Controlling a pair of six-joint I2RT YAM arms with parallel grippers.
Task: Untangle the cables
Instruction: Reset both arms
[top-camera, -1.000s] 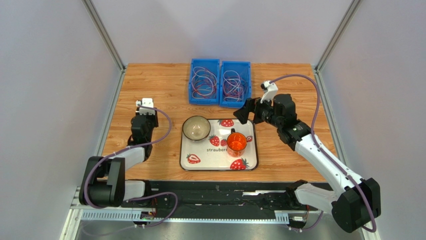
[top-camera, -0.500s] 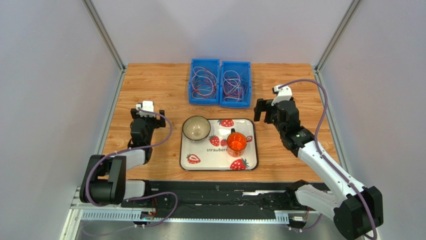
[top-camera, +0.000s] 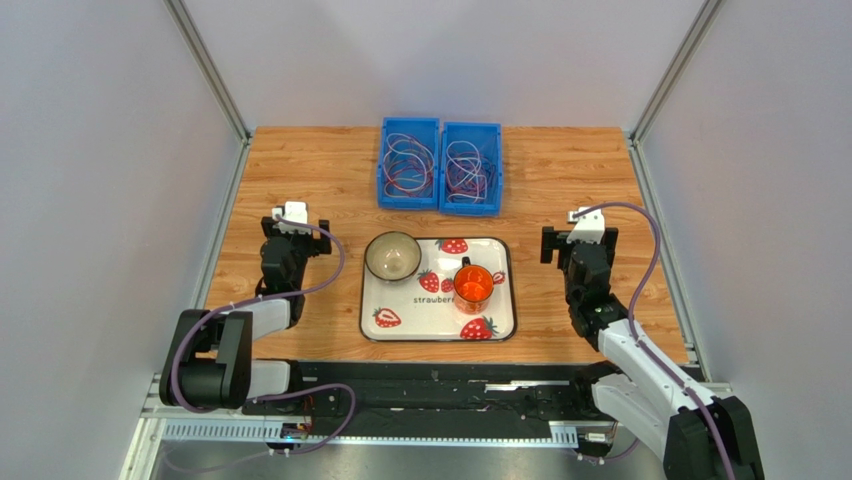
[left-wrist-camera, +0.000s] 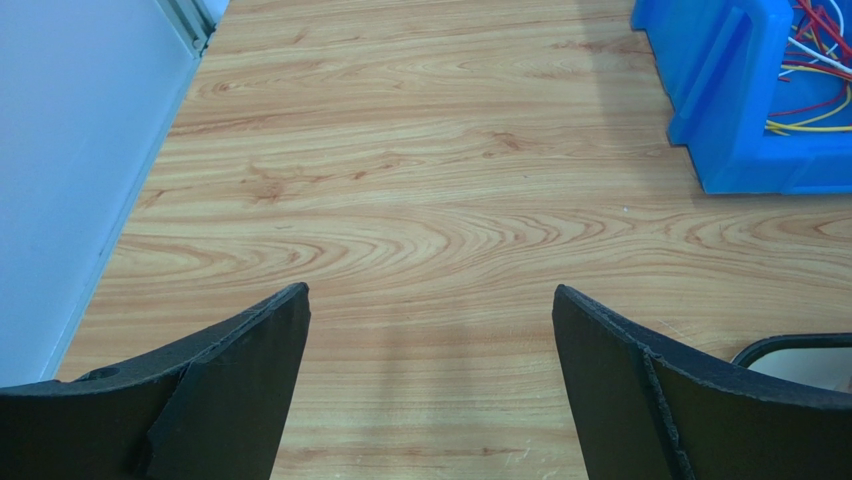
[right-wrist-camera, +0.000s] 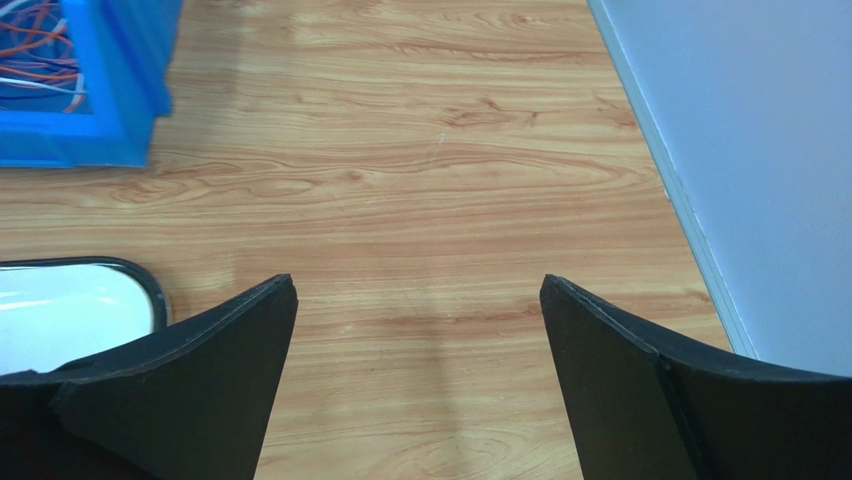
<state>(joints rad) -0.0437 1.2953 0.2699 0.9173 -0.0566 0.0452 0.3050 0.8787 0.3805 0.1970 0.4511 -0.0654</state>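
A light wooden table (top-camera: 330, 170) is sitting inside an enclosure of plain pale grey walls, with the two arms bolted at its near edge.

On the left, the left gripper (top-camera: 295, 232) is hovering over bare wood near the left edge of the table, its black fingers (left-wrist-camera: 250, 350) standing wide apart and holding nothing. In the left wrist view, only wood grain is showing between them.

Far ahead of it and to its right, two blue plastic bins are standing side by side, touching, at the far middle of the table. The left bin (top-camera: 408, 201) is holding loose loops of thin red, white and dark cables (top-camera: 408, 160), and the right bin (top-camera: 470, 208) is holding a similar bundle of cables (top-camera: 466, 168). Both bundles are lying well apart from either gripper.

Nearer the arms, in the middle, a white rectangular tray with a dark rim and strawberry prints (top-camera: 420, 318) is lying flat. A round beige bowl (top-camera: 392, 256) is sitting in its far left corner and a translucent orange cup (top-camera: 473, 285) is standing upright to the right of the bowl.

On the right, the right gripper (top-camera: 580, 243) is hovering over bare wood just beside the tray's right side, its jaws likewise spread wide and empty. In the right wrist view, the right bin and its cables are showing at the upper left, far beyond the fingers (right-wrist-camera: 620, 360).
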